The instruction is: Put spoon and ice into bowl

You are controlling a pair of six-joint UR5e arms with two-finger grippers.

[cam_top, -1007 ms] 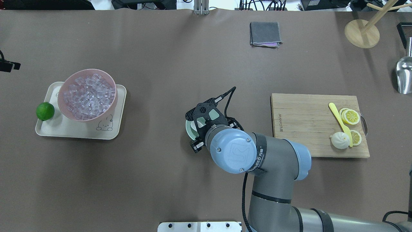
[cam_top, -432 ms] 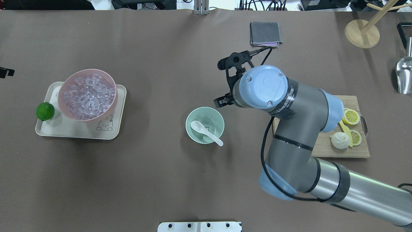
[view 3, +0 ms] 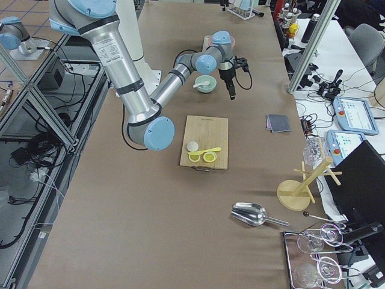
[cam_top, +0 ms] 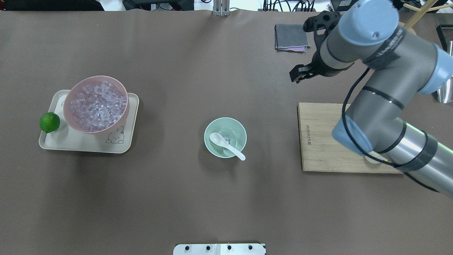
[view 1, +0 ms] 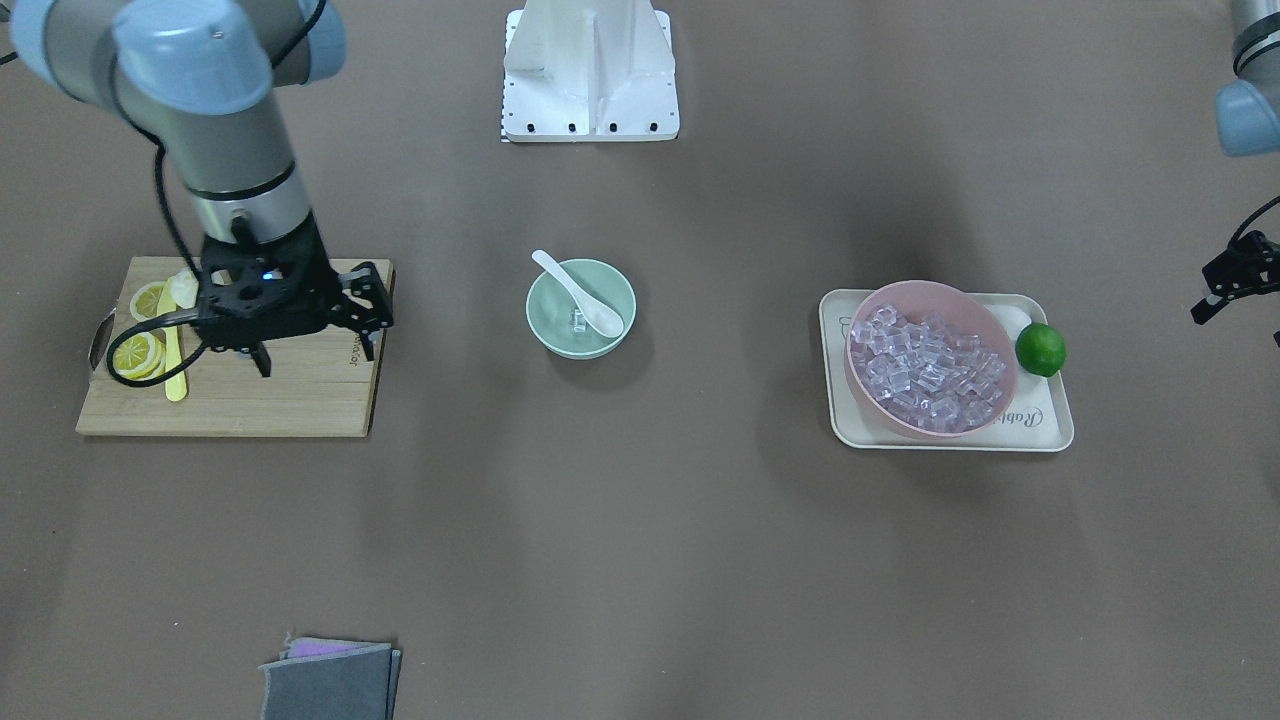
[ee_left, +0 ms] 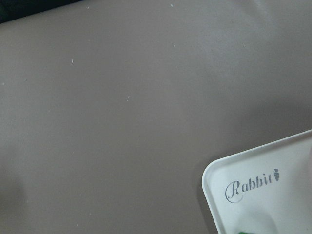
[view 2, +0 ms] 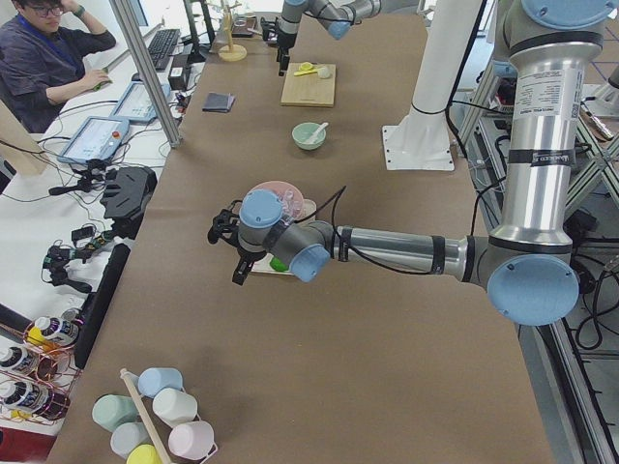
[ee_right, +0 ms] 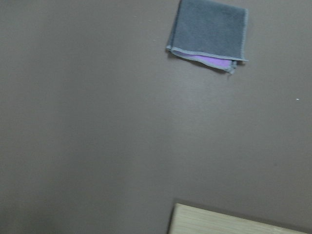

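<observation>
The mint-green bowl (cam_top: 238, 129) (view 1: 547, 300) stands at the table's middle. The white spoon (cam_top: 226, 145) (view 1: 580, 292) lies in it, its handle over the rim. One clear ice cube (view 1: 578, 319) lies in the bowl beside the scoop. The pink bowl (cam_top: 72, 95) holds several more ice cubes (view 1: 925, 365). My right gripper (view 1: 315, 345) is open and empty, up over the cutting board's inner edge, far from the bowl. My left gripper (view 1: 1228, 283) hangs past the tray's outer end; it is open.
A cream tray (cam_top: 120, 146) (ee_left: 258, 195) carries the pink bowl and a lime (cam_top: 49, 122). A wooden cutting board (cam_top: 318, 141) holds lemon slices (view 1: 135, 350), a yellow knife (view 1: 172, 350) and a bun. A grey cloth (cam_top: 291, 37) (ee_right: 209, 31) lies at the far edge.
My right gripper has let go of the spoon in the mint bowl, risen and swung away right, toward the grey cloth. My left gripper has slid out of the overhead view.
</observation>
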